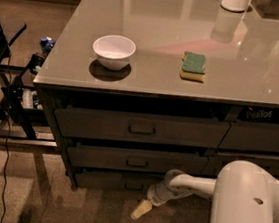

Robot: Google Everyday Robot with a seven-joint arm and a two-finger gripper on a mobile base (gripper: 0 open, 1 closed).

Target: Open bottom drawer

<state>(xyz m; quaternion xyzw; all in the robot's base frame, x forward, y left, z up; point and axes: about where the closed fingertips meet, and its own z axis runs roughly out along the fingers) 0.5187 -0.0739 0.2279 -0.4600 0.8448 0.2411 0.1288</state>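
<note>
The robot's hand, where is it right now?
The hand is low near the floor, centre of the camera view, just below and slightly right of the handle of the bottom drawer.
</note>
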